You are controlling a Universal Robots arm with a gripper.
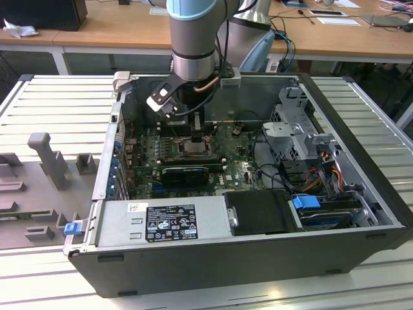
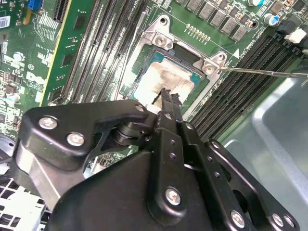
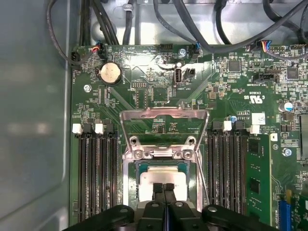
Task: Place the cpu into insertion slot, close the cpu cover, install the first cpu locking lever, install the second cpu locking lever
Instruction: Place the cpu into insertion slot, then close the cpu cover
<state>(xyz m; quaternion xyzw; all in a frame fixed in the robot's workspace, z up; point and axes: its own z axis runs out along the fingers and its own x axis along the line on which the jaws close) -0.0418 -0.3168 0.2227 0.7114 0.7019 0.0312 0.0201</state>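
Slatted worktop (image 1: pixel 58 103) carries open computer case (image 1: pixel 258 258); claw (image 3: pixel 164 186) pressed together, tips over cpu (image 3: pixel 150 176) lying in insertion slot (image 3: pixel 126 185); cpu cover (image 3: pixel 163 114) flipped open.

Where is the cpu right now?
The cpu lies in the insertion slot, between the two banks of memory slots, right beneath the gripper in both wrist views.

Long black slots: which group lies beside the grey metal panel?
The slot group at the edge of the green board, beside the grey panel; the other group, across the cpu, has more board beyond.
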